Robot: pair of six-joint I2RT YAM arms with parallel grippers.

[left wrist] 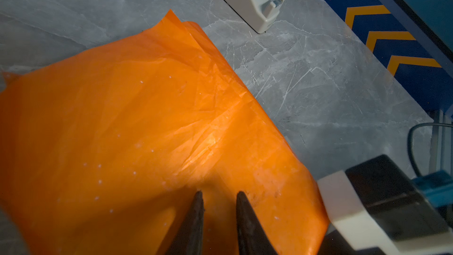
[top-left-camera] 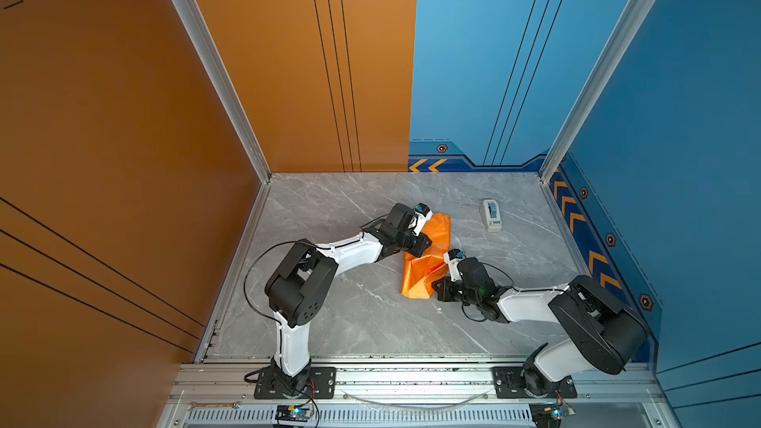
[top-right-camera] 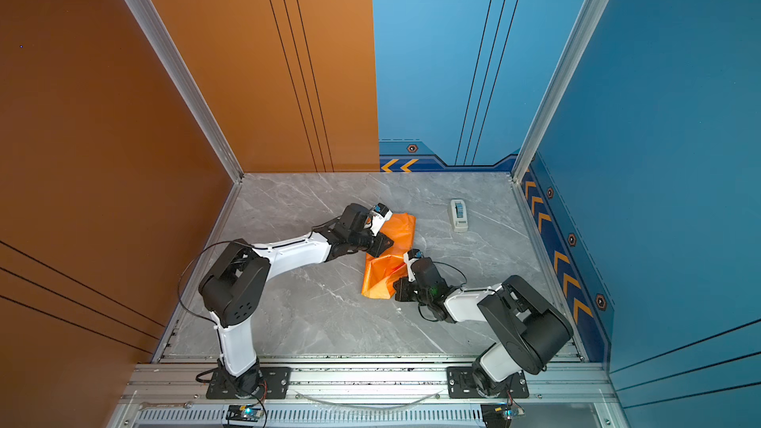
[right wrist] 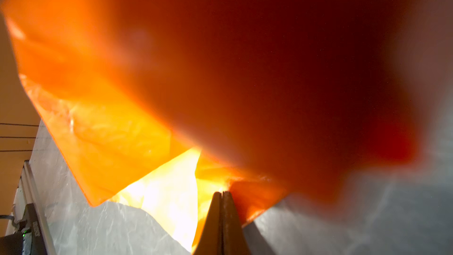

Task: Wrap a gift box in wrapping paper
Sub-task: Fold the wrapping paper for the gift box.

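Wrapping paper (top-left-camera: pixel 418 277): folded over on itself, glossy orange face outward, creased, lying on counter (top-left-camera: pixel 350 314) near tape dispenser (top-left-camera: pixel 491 215) but apart from it, on the arm-base side. Pale yellow face visible only inside the fold, in the right wrist view.

Gift box: not visible in any view. Judged to sit inside the fold, going by the bulged, unflat shape of the bundle; not confirmable.

Left gripper (left wrist: pixel 219 193): positioned over the half of the bundle nearer the tape dispenser. Jaws parted by a narrow gap, orange paper showing through the gap, nothing clamped. Judged to serve as a hold-down, preventing shift of fold and contents. Actual contact with the sheet not certain from the left wrist view.

Right gripper (right wrist: pixel 221 192): positioned at the end of the bundle farther from the tape dispenser. Jaws pressed fully together, apparently pinching a paper edge at the tips. Loose flap raised and draped close over the wrist camera, blurred there. Judged purpose: lifting the flap for folding across the box end.

Tape dispenser: standing clear of the bundle, presumably for sealing after flap closure. No tape visible on the paper.

Handle the thin, creased sheet gently; tearing likely under a hard pull.
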